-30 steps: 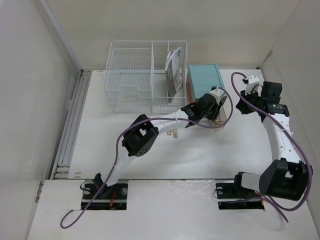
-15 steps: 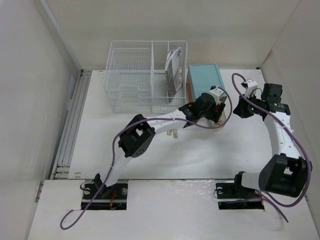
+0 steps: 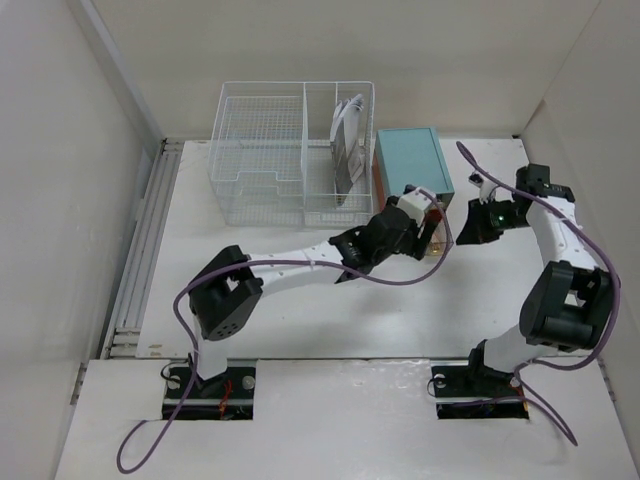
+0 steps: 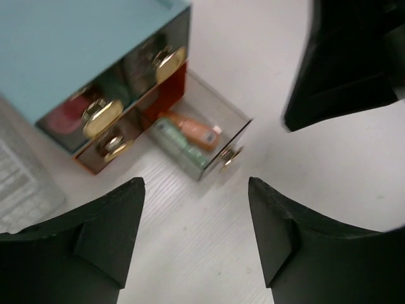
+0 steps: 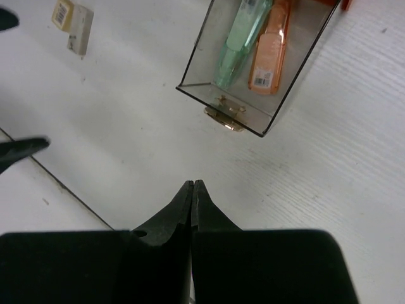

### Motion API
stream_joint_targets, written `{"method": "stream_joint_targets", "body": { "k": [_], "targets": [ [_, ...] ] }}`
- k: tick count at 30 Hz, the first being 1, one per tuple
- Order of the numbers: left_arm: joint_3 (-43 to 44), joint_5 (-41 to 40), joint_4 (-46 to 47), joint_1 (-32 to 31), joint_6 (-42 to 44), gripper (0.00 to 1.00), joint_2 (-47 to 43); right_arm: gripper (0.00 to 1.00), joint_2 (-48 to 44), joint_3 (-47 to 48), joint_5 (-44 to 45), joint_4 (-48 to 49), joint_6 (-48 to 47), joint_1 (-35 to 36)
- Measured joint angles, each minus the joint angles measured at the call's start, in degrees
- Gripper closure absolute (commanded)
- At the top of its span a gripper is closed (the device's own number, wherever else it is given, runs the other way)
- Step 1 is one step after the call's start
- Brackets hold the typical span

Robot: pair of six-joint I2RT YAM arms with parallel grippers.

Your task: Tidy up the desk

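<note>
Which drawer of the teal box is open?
The bottom-row drawer holding a green tube and an orange tube: it juts out onto the desk, while the other three drawers sit closed.

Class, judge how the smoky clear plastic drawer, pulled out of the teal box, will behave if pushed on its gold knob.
The drawer looks thin-walled, so probably light, sliding in easily. Its green tube and orange tube lie loose and may shift.

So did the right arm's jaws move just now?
Yes. The right gripper, jaws shut, swung left and down toward the arm bases, ending a little farther from the teal box's front corner.
</note>
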Motion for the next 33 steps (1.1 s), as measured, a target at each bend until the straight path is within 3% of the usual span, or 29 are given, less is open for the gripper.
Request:
{"method": "stream_joint_targets", "body": {
  "k": [8,17,33],
  "targets": [
    [-5.2,-7.7,-0.9,0.9,-1.4,0.32,2.9,1.00,8.3,0.2,0.7,-3.0,-2.3,0.0],
    [-5.1,-12.5,0.9,0.8,-1.4,0.31,4.5,1.00,15.5,0.2,-1.7,-2.6,-1.0,-0.4],
    [1.8,-18.0,1.4,0.8,0.5,0.32,14.2,1.00,17.8,0.0,-5.7,12.2,15.2,-1.1]
  ]
}}
